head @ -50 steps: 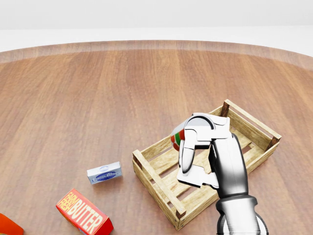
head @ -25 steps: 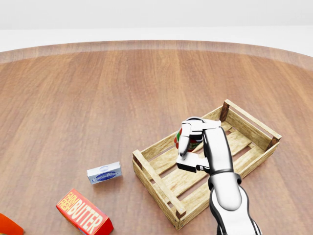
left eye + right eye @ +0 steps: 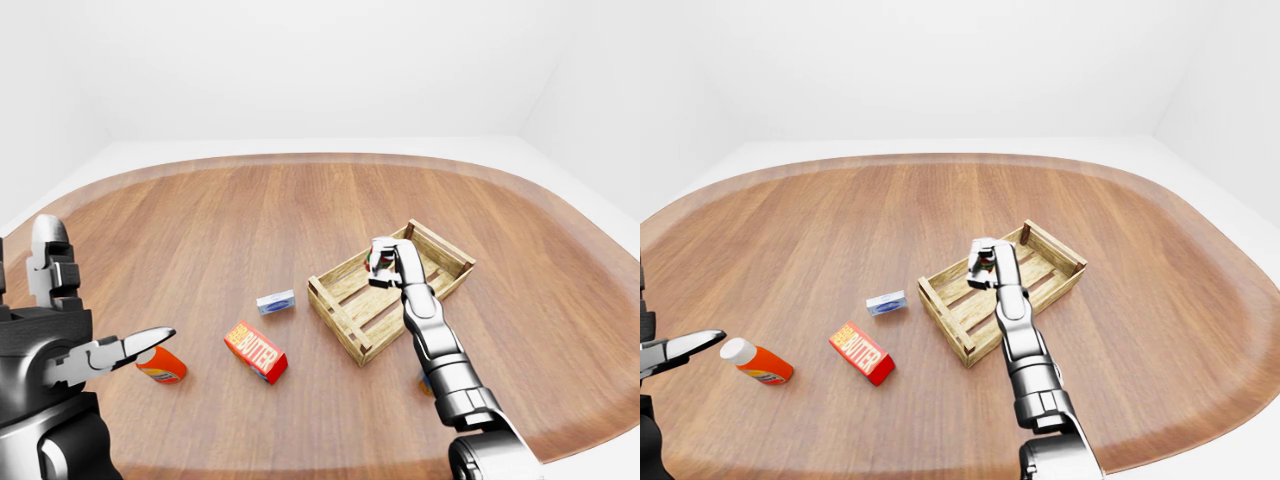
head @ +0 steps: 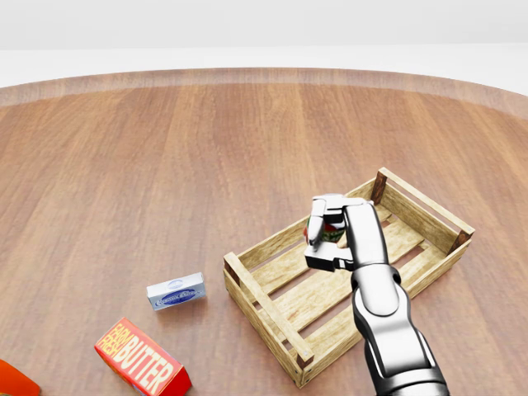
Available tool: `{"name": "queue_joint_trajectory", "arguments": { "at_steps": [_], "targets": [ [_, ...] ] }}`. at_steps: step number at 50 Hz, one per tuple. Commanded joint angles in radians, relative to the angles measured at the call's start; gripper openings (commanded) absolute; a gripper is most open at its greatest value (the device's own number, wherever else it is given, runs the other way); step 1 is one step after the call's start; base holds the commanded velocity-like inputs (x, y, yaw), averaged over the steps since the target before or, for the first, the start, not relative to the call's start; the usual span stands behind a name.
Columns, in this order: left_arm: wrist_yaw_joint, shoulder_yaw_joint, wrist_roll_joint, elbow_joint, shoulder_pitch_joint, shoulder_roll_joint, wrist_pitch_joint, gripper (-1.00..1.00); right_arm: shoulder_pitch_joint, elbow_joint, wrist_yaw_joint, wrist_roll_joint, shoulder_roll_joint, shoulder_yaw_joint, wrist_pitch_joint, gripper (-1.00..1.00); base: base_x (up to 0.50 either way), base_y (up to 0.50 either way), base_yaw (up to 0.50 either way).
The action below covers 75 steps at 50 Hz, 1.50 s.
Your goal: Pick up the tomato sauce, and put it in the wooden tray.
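Here the right hand pinches the tomato sauce over the wooden tray, right of centre in the head view. The left hand, lower left of the left-eye view, is spread.

Right robot hand gripping tomato sauce over wooden tray

You are looking at the sauce, a small can showing red and green on its label, mostly hidden behind the right hand whose fingers are closing round it. It is sitting over the middle of the tray; whether it is touching the slats cannot be told. The tray, an open slatted crate of pale wood with darker corner posts, is lying flat and angled on the surface.
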Motion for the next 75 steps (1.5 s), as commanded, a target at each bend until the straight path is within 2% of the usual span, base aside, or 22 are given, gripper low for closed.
{"name": "queue_joint_trajectory", "arguments": {
  "at_steps": [1,15,75],
  "targets": [
    [0.001,0.004,-0.004,-0.001,-0.001,0.002,0.0,0.93,-0.089,0.191,-0.047,-0.003,-0.034,-0.025,-0.054,-1.0,0.0,0.0,0.0],
    [0.002,0.003,-0.003,-0.001,-0.001,0.002,0.0,0.93,-0.154,0.4,-0.078,0.019,-0.077,-0.048,-0.054,-1.0,0.0,0.0,0.0],
    [-0.002,0.004,-0.001,-0.006,0.004,-0.003,0.0,0.93,-0.199,0.688,-0.103,0.049,-0.105,-0.068,-0.054,-1.0,0.0,0.0,0.0]
  ]
}}
